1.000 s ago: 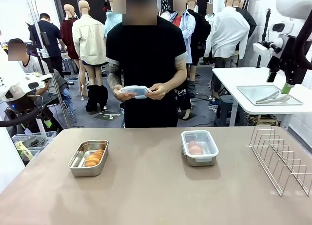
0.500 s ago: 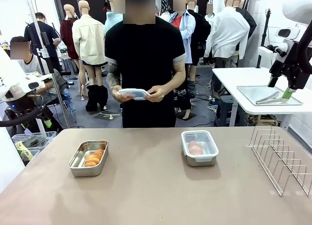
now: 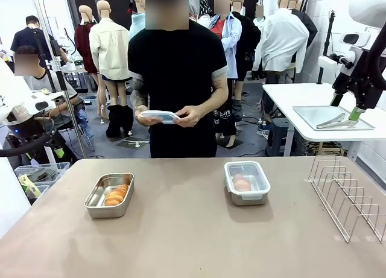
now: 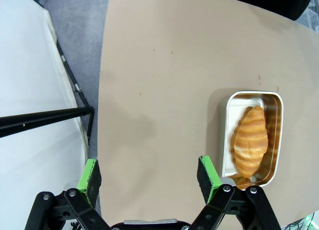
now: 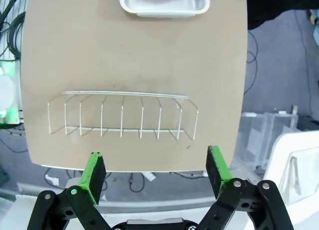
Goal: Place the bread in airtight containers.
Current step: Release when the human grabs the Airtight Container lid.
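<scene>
Bread lying lengthwise in the uncovered steel container at the left of the brown surface; a second roll sealed under a clear lid in the other container, right of centre. Held level in both hands at the far side, well above the surface: the remaining clear lid. Left claw high over the surface edge, green fingers spread wide and empty, open container just beside one fingertip in the wrist view; right claw likewise spread and empty, above the wire rack. Likely trouble: lid set down askew and left unsnapped, or the light pan pushed across the surface under uneven pressure. Also possible: a descending arm meeting the hands over the pan. Rack well clear at the right edge; nothing standing between lid and open pan.
</scene>
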